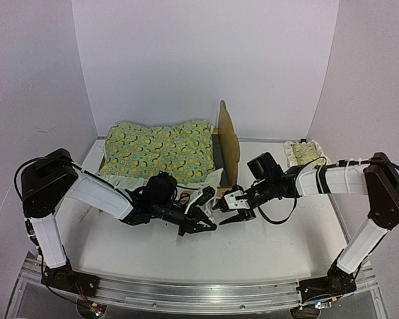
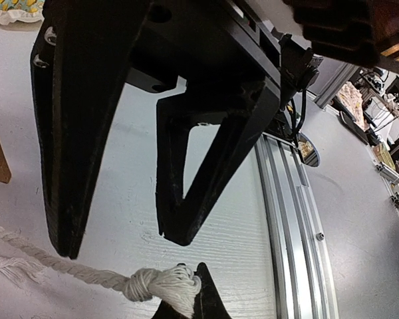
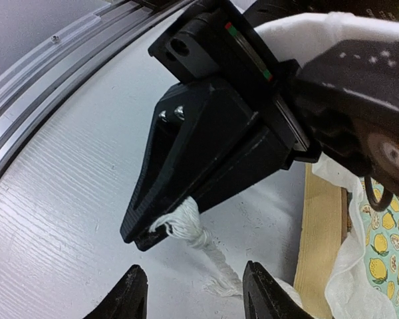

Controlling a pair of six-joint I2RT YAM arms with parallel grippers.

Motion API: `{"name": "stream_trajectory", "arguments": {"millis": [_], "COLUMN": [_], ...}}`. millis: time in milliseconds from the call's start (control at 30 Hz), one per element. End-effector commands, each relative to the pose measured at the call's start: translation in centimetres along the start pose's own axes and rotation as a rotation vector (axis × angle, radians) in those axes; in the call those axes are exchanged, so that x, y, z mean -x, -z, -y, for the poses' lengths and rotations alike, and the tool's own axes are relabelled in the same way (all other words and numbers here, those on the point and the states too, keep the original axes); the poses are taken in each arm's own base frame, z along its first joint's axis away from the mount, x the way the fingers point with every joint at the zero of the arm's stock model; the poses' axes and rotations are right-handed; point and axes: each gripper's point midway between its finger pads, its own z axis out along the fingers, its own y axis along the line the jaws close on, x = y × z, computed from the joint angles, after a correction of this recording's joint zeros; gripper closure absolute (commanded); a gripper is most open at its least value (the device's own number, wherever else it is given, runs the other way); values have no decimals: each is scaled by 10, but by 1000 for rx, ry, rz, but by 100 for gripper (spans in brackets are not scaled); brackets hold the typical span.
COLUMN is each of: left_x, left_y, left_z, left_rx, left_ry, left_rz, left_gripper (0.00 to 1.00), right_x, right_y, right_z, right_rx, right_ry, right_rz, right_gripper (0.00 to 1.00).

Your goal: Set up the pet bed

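The pet bed (image 1: 228,141) stands at the back, its plywood headboard upright at its right end, and the lemon-print blanket (image 1: 158,150) covers most of it. A sliver of dark mattress pad (image 1: 217,151) shows beside the headboard. In front of the bed, my left gripper (image 1: 203,224) is shut on the tasselled end of a white rope (image 3: 181,224). The tassel sits at the left gripper (image 2: 198,284) tip in its wrist view. My right gripper (image 1: 227,207) faces it, open, with fingertips (image 3: 132,292) on either side of the rope (image 2: 66,269) and not touching it.
The small matching pillow (image 1: 304,153) lies at the back right. White ruffle of the blanket (image 1: 211,179) spills off the bed's front corner towards the grippers. Plywood of the frame (image 3: 322,232) is close to the right gripper. The aluminium rail (image 2: 286,219) runs along the near edge.
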Motion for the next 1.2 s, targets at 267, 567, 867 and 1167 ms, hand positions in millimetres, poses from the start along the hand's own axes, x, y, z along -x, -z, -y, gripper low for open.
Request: {"name": "stream_trajectory", "arguments": {"millis": [267, 567, 867, 1167], "left_x": [16, 19, 26, 21], "left_y": [-5, -5, 1, 27], "left_z": [4, 4, 3, -7], "left_rx": [-39, -43, 1, 154], "left_ry": [-41, -46, -70, -31], "left_rz": [17, 17, 34, 61], "left_gripper": [98, 97, 95, 53], "right_x": [29, 31, 27, 8], "right_y": [-17, -24, -32, -13], "right_z": [13, 10, 3, 16], "right_rx": [6, 24, 45, -220], "right_ry": [130, 159, 142, -299], "right_rz": [59, 56, 42, -26], "right_gripper": [60, 62, 92, 100]}}
